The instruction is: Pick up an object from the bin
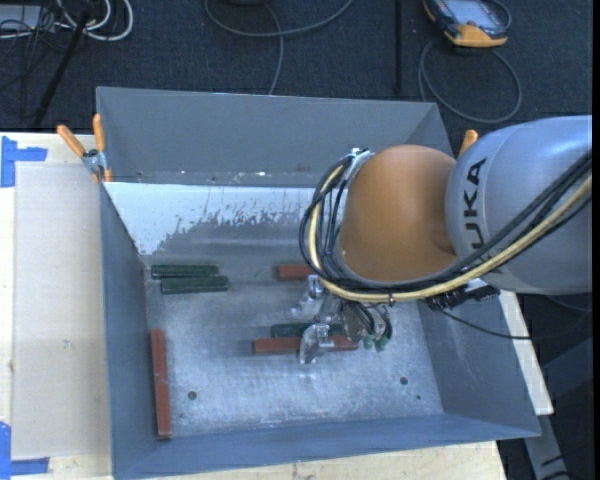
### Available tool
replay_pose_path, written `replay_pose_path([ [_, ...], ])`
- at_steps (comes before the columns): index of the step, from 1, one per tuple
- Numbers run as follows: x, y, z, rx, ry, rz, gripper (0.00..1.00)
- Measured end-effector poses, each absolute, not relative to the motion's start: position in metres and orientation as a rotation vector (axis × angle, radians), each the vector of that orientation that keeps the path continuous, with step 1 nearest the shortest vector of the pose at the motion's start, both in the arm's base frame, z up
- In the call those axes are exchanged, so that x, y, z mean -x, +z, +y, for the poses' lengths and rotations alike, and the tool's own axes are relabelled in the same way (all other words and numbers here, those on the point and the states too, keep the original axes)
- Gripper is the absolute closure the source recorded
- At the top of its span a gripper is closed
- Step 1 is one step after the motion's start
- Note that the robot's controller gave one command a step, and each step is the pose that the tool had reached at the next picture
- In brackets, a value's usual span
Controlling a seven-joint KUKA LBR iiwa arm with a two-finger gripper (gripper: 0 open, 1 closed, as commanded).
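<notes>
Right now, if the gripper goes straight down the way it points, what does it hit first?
Probably the red-brown bar mid-bin, directly under the gripper; a dark green bar lies beside it. Depth is unclear.

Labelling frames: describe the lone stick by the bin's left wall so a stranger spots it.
In the grey metal bin, follow the left wall toward the near corner. A long reddish-brown stick lies on the floor beside it. It alone runs front to back; the green sticks lie crosswise.

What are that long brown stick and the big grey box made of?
The long brown stick by the left wall looks like painted wood or plastic: dull, straight-edged. The bin looks like sheet metal: scratched, with pale scuffs and glints.
</notes>
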State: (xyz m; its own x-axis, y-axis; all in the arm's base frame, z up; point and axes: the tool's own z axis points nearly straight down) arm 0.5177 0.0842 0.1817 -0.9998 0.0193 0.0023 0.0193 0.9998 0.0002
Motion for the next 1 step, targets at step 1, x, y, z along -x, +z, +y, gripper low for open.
replay_pose_path([
  [1, -0.5169, 0.1729, 0.0836, 0.054, -0.001, -3.138, 1.0],
])
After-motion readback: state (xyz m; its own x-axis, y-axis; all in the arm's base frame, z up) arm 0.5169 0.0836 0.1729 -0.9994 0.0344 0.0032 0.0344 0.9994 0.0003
